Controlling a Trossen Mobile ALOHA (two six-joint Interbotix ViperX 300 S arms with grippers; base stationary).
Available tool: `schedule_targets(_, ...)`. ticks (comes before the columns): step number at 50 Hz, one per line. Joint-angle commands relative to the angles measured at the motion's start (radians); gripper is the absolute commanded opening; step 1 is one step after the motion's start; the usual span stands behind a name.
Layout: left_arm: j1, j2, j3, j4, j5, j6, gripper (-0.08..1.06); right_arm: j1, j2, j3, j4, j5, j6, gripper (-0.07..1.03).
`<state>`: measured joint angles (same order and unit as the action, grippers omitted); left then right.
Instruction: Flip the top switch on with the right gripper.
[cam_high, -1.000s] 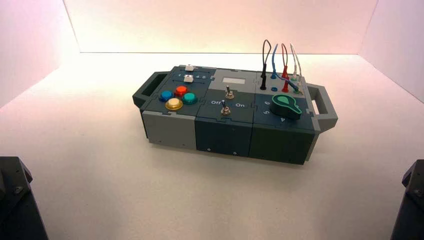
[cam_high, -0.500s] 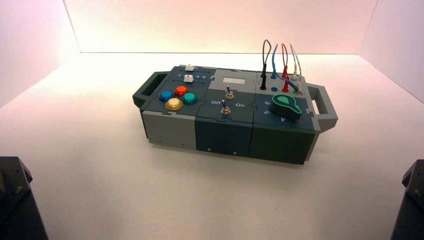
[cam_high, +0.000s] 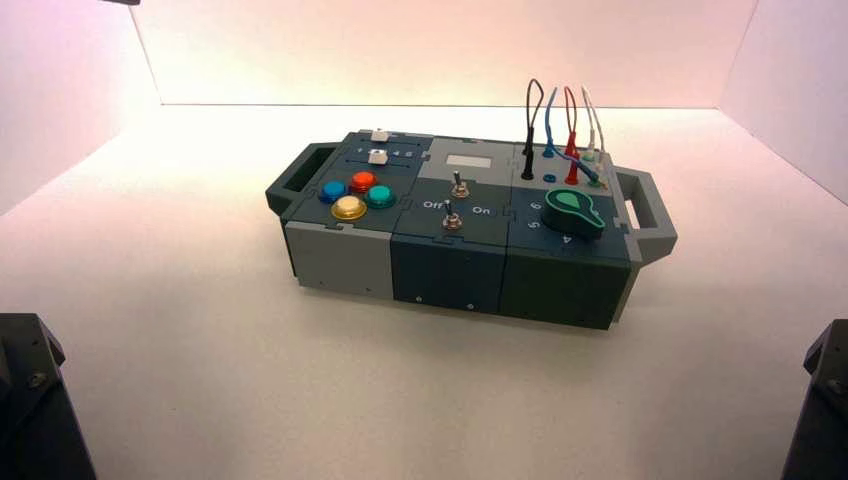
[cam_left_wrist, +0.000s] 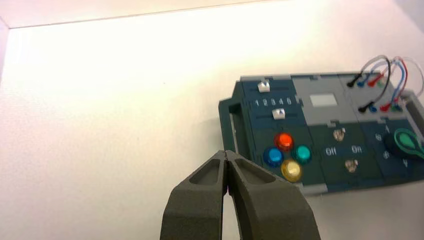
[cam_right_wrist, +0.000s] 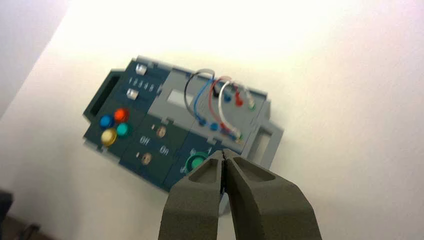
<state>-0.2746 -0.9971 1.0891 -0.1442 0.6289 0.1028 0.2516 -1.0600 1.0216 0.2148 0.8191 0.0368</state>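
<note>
Top switch (cam_right_wrist: 161, 131); beyond right gripper's (cam_right_wrist: 223, 154) closed jaws.

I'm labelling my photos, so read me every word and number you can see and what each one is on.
"Off" and "On": the dark panel with the two toggle switches.
"1 2 3 4 5": beside the white sliders.
Marks around the green knob: too blurred to read surely.

four buttons (cam_high: 363, 182), two sliders (cam_high: 378, 157), two switches (cam_high: 452, 216), one knob (cam_high: 572, 213)
</note>
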Motion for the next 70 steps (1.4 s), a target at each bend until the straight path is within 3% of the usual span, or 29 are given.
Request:
schedule_targets(1, -0.011, 0.084, -0.094, -0.002, 0.029, 0.020, -0.03, 0.005, 0.078, -0.091, 0.048, 0.055, -0.006, -0.03)
schedule_targets(9, -0.054, 0.207, -0.133, -0.009, 0.018, 0.020, -0.03, 0.046, 0.126, -0.135, 0.089, 0.081, -0.011, -0.03)
schedule_targets(16, -0.147, 0.362, -0.167, -0.011, -0.011, 0.020, -0.03, 0.110, 0.152, -0.158, 0.114, 0.081, -0.005, -0.03)
schedule_targets(22, -0.173, 0.471, -0.198, -0.012, -0.031, 0.015, -0.03, 0.146, 0.183, -0.167, 0.127, 0.078, -0.006, -0.03)
schedule_targets(56, -0.172, 0.960, -0.365, 0.000, -0.114, 0.021, -0.03, 0.244, 0.347, -0.155, 0.138, -0.032, -0.009, -0.03)
schedule_targets(70, -0.166, 1.058, -0.419, 0.011, -0.129, 0.032, -0.03, 0.244, 0.347, -0.158, 0.138, -0.031, -0.011, -0.03)
